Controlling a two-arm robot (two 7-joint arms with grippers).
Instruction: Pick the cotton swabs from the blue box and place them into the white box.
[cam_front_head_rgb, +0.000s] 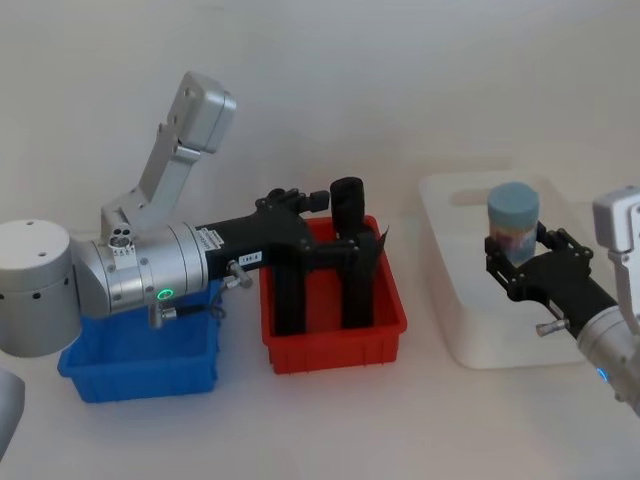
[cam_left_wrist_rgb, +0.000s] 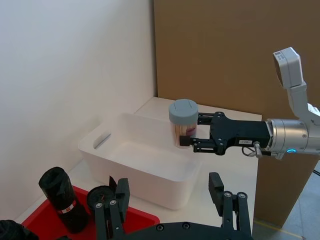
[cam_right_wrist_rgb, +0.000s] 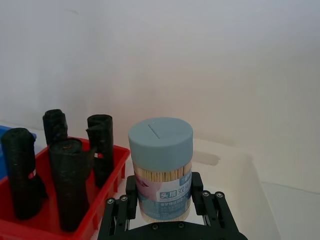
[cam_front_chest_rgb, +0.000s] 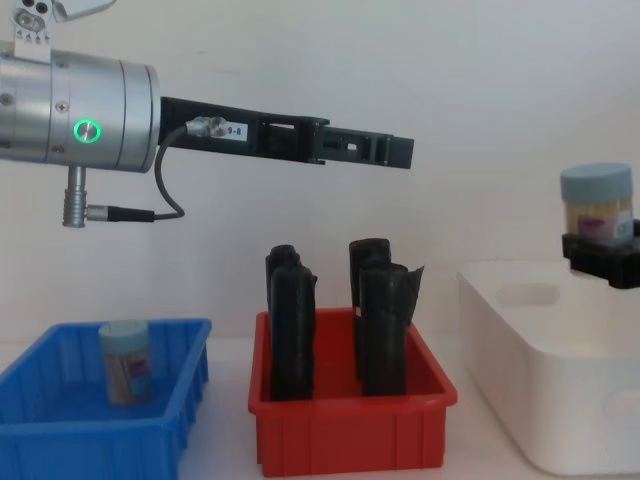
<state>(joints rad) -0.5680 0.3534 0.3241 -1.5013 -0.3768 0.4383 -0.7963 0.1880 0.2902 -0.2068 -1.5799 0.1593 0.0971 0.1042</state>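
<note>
**Head view.** A white table (cam_front_head_rgb: 330, 440) runs back to a pale wall (cam_front_head_rgb: 400, 60). The red bin (cam_front_head_rgb: 335, 335) stands in the middle with black rolls (cam_front_head_rgb: 355, 290) upright in it. The blue box (cam_front_head_rgb: 140, 370) sits just left of the red bin, partly under the left arm. The white box (cam_front_head_rgb: 470, 330) sits to the right of the red bin with a gap between them. The left gripper (cam_front_head_rgb: 318, 232) hangs over the red bin. The right gripper (cam_front_head_rgb: 522, 252) is to the right of the red bin, over the white box. It pinches a jar of cotton swabs (cam_front_head_rgb: 513, 215) upright by its lower half.

**Chest view.** From the side, the left gripper is high above the red bin, clear of the roll tops, and points level toward the white box. This angle looks into the blue box, where a second jar (cam_front_chest_rgb: 126, 362) stands upright on the floor. The held jar is above the white box's rim and not touching it.

**Left wrist view.** The left gripper's fingers (cam_left_wrist_rgb: 120, 197) are spread wide with nothing between them. Past the white box, a tall brown board (cam_left_wrist_rgb: 225, 50) meets the wall at a corner, and the table ends just beside it.

**Right wrist view.** Up close, the held jar has a pale blue lid with a short slot mark, cream sticks inside and a pink-and-blue label. The right gripper's fingers (cam_right_wrist_rgb: 131, 192) press against both sides of the jar. Four rolls stand in the red bin.
</note>
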